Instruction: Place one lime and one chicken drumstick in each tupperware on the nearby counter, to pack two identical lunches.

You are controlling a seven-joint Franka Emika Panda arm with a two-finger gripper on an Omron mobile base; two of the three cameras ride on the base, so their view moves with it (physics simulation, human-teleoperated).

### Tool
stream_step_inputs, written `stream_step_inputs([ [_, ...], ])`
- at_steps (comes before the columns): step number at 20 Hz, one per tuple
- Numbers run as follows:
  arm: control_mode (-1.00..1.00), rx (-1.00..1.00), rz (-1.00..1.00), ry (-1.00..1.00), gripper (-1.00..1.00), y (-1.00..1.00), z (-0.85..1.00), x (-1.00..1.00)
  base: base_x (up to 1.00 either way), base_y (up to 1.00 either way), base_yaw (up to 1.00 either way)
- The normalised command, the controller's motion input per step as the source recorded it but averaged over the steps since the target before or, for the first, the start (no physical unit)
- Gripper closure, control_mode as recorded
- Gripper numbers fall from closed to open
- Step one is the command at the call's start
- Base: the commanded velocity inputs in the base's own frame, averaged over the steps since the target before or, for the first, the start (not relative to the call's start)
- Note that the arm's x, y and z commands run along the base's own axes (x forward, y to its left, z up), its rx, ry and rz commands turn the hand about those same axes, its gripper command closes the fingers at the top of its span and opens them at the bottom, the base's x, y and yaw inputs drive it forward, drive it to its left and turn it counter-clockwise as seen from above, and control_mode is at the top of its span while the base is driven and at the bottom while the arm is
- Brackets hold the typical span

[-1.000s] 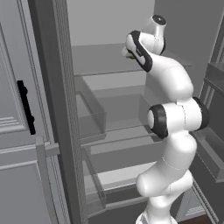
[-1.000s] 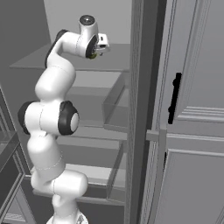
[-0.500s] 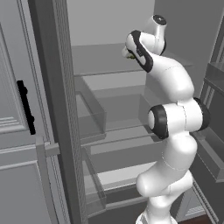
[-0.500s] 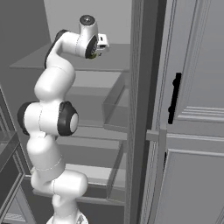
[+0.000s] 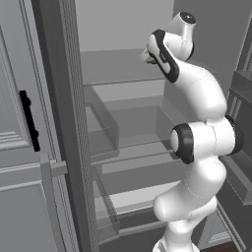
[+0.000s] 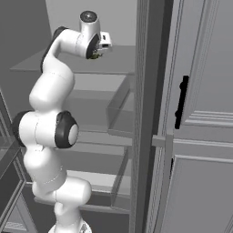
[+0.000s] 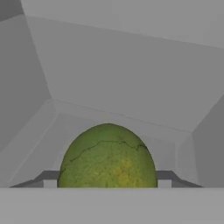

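Observation:
A green lime (image 7: 107, 157) with a cracked-looking skin lies on the top shelf of an open fridge. It sits low in the hand view, right between my two fingertips (image 7: 49, 180). My gripper (image 7: 106, 181) is shut on the lime, with a finger against each side. In the left base view the gripper (image 5: 147, 57) reaches over the top shelf, and a sliver of the lime (image 5: 149, 59) shows under the hand. The right base view has the gripper (image 6: 98, 53) at the same shelf. The chicken drumstick, the tupperware and the counter are out of view.
The fridge's grey shelves (image 5: 123, 74) and clear drawers (image 5: 106, 135) lie below the hand. A thick grey door post (image 5: 69, 123) stands to the left, and beside it a panelled door with a black handle (image 5: 28, 120). Door racks (image 5: 243, 88) flank the arm on the right.
The jaws have closed in onto the lime. The arm has shifted slightly and the base has stayed put.

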Motion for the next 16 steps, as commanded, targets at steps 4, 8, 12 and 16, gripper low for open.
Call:
stream_step_inputs([
  [4, -1.0, 0.06, 0.0, -0.25, 1.0, -0.09, 0.01, -1.0, 0.0, 0.0, 0.0],
  [8, -1.0, 0.0, 0.0, -0.01, 1.0, -0.23, 0.0, -1.0, 0.0, 0.0, 0.0],
  [12, -1.0, 0.0, 0.0, 0.02, 1.0, -0.19, 0.0, -1.0, 0.0, 0.0, 0.0],
  [16, -1.0, 0.0, 0.0, 0.15, 1.0, -0.11, -0.16, -1.0, 0.0, 0.0, 0.0],
])
